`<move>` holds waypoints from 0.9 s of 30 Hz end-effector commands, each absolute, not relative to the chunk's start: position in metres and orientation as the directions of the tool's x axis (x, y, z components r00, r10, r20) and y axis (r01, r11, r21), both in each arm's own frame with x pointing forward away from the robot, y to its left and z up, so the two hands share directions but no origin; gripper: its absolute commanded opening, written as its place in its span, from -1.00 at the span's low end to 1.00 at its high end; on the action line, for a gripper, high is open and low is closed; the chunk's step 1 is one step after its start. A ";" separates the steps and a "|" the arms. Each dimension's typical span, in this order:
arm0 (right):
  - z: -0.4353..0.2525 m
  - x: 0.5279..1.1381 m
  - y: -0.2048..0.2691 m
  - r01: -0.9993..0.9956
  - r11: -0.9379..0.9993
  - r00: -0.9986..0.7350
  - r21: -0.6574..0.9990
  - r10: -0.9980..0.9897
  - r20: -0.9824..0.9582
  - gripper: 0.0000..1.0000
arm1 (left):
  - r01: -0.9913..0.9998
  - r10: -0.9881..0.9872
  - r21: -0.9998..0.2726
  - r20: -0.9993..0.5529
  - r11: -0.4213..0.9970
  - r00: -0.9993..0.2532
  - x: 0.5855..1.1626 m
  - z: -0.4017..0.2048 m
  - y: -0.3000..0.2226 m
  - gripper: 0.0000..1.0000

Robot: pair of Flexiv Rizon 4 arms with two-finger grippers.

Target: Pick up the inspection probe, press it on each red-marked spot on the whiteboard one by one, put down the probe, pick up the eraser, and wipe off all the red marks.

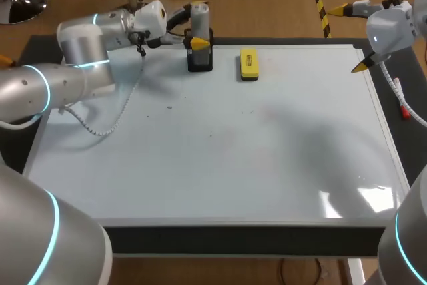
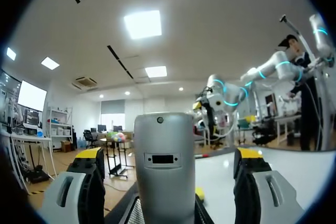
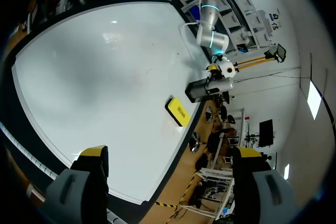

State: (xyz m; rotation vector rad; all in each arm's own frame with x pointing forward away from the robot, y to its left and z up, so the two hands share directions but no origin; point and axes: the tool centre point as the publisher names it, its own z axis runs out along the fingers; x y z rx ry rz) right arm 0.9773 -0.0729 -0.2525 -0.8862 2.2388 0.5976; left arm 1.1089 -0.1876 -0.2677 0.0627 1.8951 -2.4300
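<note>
The left arm is built of rounded silver-grey segments, each joint ringed by a thin glowing cyan band; its wrist housing is white, with a coiled white cable hanging off it. The right arm has the same pale shell and cyan bands; it carries a white lead. The left gripper and right gripper match: grey slotted fingers capped bright yellow.
</note>
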 end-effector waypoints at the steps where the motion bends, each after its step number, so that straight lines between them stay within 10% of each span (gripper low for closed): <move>1: -0.252 0.978 -0.073 -0.726 0.667 -0.561 0.168 -0.433 -0.706 1.00 | 0.076 -0.045 -0.972 -0.068 -0.221 -0.997 1.101 -0.256 -0.186 1.00; 27: -0.252 0.978 -0.073 -0.726 0.667 -0.561 0.168 -0.433 -0.706 1.00 | 0.005 -0.447 -1.000 0.003 -0.017 -0.894 1.046 -0.228 -0.113 1.00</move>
